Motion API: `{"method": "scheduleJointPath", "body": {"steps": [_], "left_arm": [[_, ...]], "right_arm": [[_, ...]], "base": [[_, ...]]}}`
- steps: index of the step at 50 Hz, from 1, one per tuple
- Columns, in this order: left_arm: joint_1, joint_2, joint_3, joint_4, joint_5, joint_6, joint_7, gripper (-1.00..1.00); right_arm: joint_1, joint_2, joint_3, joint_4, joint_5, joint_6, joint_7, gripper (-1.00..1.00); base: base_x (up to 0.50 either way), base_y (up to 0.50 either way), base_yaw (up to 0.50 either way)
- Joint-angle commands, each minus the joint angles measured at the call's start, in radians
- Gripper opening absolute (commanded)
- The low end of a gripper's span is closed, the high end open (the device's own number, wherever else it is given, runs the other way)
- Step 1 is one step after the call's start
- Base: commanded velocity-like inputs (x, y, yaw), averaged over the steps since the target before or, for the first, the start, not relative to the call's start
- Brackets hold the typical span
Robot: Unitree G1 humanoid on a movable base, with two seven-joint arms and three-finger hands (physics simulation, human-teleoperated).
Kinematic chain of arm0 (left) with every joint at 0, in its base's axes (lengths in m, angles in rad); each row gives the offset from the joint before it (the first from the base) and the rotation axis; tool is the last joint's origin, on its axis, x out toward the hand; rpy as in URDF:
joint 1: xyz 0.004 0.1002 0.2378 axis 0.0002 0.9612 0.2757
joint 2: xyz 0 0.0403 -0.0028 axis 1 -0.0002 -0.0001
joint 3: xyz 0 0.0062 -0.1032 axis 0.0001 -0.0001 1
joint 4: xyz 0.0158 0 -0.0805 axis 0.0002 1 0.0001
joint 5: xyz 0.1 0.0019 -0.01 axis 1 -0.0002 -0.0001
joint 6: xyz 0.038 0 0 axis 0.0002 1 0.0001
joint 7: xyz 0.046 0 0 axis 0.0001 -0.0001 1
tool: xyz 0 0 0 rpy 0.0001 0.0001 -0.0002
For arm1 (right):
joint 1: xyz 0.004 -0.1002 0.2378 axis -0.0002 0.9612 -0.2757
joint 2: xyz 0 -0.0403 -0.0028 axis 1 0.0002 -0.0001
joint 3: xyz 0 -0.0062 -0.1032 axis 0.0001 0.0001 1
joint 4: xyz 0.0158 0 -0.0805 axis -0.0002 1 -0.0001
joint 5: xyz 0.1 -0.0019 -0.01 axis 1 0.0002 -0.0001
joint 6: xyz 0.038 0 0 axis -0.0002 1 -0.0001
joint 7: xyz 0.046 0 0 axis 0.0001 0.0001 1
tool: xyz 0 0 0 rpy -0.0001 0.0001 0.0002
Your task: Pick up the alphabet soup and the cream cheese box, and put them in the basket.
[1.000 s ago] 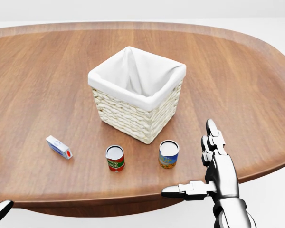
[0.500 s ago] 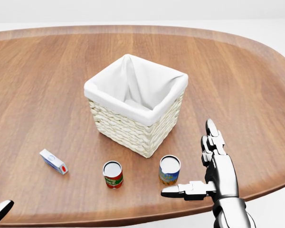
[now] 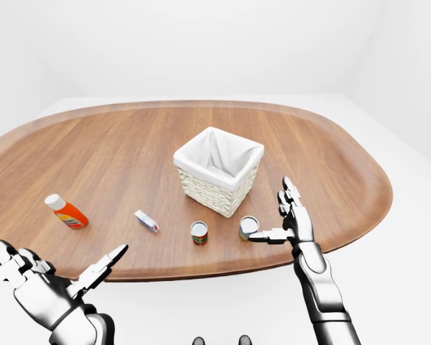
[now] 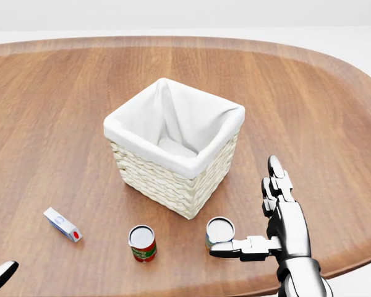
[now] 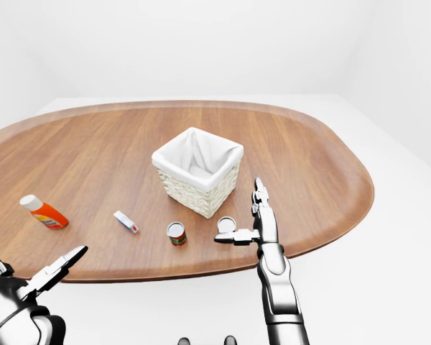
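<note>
The alphabet soup can (image 4: 219, 229), blue and yellow with a silver lid, stands below the basket in the head view. My right hand (image 4: 248, 211) is open, its thumb crossing just below the can and its fingers upright to the can's right, not closed on it. The cream cheese box (image 4: 62, 224), small and white-blue with a red end, lies at the lower left. The woven basket (image 4: 164, 180) with a white cloth liner stands mid-table and looks empty. My left hand (image 3: 61, 262) hovers open off the table's near edge, far from everything.
A red-and-green can (image 4: 142, 243) stands between the box and the soup can. An orange bottle with a white cap (image 3: 67, 212) lies at the left of the oval wooden table (image 3: 115, 158). The table's near edge runs just under my hands.
The whole picture shifted: the camera moved closer, so the basket, cans and box slid down and grew. My hands kept their place in view; the soup can now sits at my right thumb.
</note>
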Motion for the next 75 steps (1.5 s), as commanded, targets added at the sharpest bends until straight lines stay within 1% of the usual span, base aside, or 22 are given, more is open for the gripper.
{"method": "scheduleJointPath", "body": {"steps": [1, 2, 5, 11, 14, 19, 25, 28, 30, 34, 37, 41, 44, 47, 48, 58, 62, 64, 70, 72, 75], "left_arm": [[0.001, -0.001, 0.002, 0.003, -0.002, 0.000, -0.001, 1.00], [0.000, 0.000, 0.002, 0.004, -0.002, 0.000, -0.001, 1.00], [0.012, -0.008, -0.002, -0.032, -0.001, 0.000, -0.005, 1.00], [0.000, -0.003, 0.002, -0.001, -0.001, 0.000, -0.001, 1.00], [0.002, -0.004, 0.001, -0.012, -0.001, 0.000, -0.002, 1.00], [0.003, -0.004, 0.001, -0.009, -0.001, 0.000, -0.002, 1.00], [0.000, -0.002, 0.004, 0.004, -0.003, 0.000, -0.003, 1.00], [0.002, -0.003, 0.002, 0.000, -0.002, 0.000, -0.003, 1.00], [0.001, -0.002, 0.002, 0.004, -0.002, 0.000, -0.003, 1.00], [0.004, -0.004, 0.001, -0.008, -0.001, 0.000, -0.003, 1.00], [0.006, -0.006, -0.001, -0.012, 0.001, 0.000, -0.003, 1.00], [0.005, -0.005, -0.001, -0.012, 0.001, 0.000, -0.003, 1.00], [0.003, -0.004, -0.001, -0.008, 0.003, 0.000, -0.002, 1.00], [0.005, -0.005, -0.002, -0.013, 0.003, 0.000, -0.002, 1.00], [0.004, -0.004, -0.002, -0.015, 0.002, 0.000, -0.003, 1.00], [0.003, -0.004, 0.000, -0.010, 0.003, 0.000, -0.004, 1.00], [0.001, -0.003, 0.002, -0.007, 0.001, 0.000, -0.003, 1.00], [0.006, -0.005, 0.000, -0.020, 0.001, 0.000, -0.005, 1.00], [0.003, -0.004, 0.002, -0.013, 0.000, 0.000, -0.005, 1.00], [0.002, -0.004, 0.002, -0.008, 0.001, 0.000, -0.004, 1.00], [0.000, -0.002, 0.003, -0.001, 0.000, 0.000, -0.003, 1.00]], "right_arm": [[0.002, 0.000, 0.000, -0.002, 0.002, 0.000, 0.000, 1.00], [0.003, 0.000, 0.001, -0.006, 0.002, 0.004, 0.001, 1.00], [0.000, 0.000, 0.001, 0.001, 0.000, 0.001, 0.001, 1.00], [0.000, 0.000, 0.001, 0.000, -0.002, 0.001, 0.001, 1.00], [0.004, 0.000, 0.003, -0.013, -0.003, 0.010, 0.000, 1.00], [-0.002, 0.000, 0.001, 0.005, -0.003, -0.002, 0.001, 1.00], [0.003, 0.000, 0.003, -0.009, -0.005, 0.007, 0.000, 1.00], [0.002, 0.000, 0.004, -0.007, -0.007, 0.006, 0.000, 1.00], [-0.002, 0.000, 0.002, 0.006, -0.007, -0.003, 0.000, 1.00], [-0.003, -0.001, 0.003, 0.009, -0.009, -0.003, 0.000, 1.00], [0.000, 0.000, 0.003, -0.002, -0.009, 0.006, -0.001, 1.00], [-0.004, -0.001, 0.002, 0.011, -0.009, -0.001, -0.001, 1.00], [-0.002, 0.000, 0.003, -0.001, -0.010, 0.009, -0.002, 1.00], [-0.001, 0.000, 0.003, -0.004, -0.009, 0.012, -0.002, 1.00], [-0.002, 0.000, 0.002, 0.001, -0.009, 0.008, -0.002, 1.00], [-0.006, 0.000, 0.000, 0.010, 0.000, 0.001, 0.000, 1.00], [-0.006, 0.000, -0.001, 0.009, 0.000, 0.002, -0.003, 1.00], [-0.001, 0.001, -0.001, -0.004, 0.002, 0.010, -0.005, 1.00], [-0.001, 0.001, -0.007, -0.002, 0.004, -0.003, -0.016, 1.00], [0.001, 0.001, -0.007, -0.007, 0.005, 0.001, -0.018, 1.00], [-0.001, 0.000, -0.009, -0.002, 0.007, -0.003, -0.022, 1.00]], "base": [[0.11, -0.04, 0.00], [0.11, -0.04, 0.00], [0.11, -0.04, 0.00], [0.11, -0.05, 0.00], [0.11, -0.04, 0.00], [0.11, -0.04, 0.00], [0.11, -0.03, 0.00], [0.10, 0.00, 0.00], [0.09, 0.00, 0.00], [0.09, 0.00, 0.00], [0.09, 0.00, 0.00], [0.09, 0.00, 0.00], [0.09, 0.00, 0.00], [0.09, 0.00, 0.00], [0.09, 0.00, 0.00], [0.09, -0.01, 0.00], [0.09, -0.08, 0.00], [0.09, -0.08, 0.00], [0.09, -0.08, 0.00], [0.09, -0.08, 0.00], [0.08, -0.08, 0.00]]}}
